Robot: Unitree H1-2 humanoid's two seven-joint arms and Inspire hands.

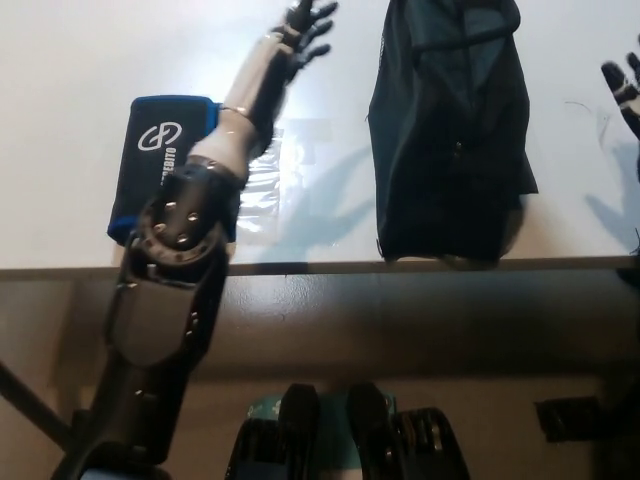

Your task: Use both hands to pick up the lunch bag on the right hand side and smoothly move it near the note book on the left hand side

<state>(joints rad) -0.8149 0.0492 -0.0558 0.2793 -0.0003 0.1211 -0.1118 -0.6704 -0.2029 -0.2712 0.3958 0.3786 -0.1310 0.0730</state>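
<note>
A white bench [70,60] fills the upper part, with bright glare near its middle. A clear plastic sheet [262,185] lies flat on it. Its front edge is dark.

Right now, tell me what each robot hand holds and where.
Nothing: the left robot hand and right robot hand are open beside the lunch bag.

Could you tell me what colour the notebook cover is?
The notebook is black with a blue border and a white logo, seen in the head view.

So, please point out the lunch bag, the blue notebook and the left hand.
lunch bag [450,150], head view, middle of its dark front.
blue notebook [160,150], head view, white logo.
left hand [305,28], head view, its middle.
</note>
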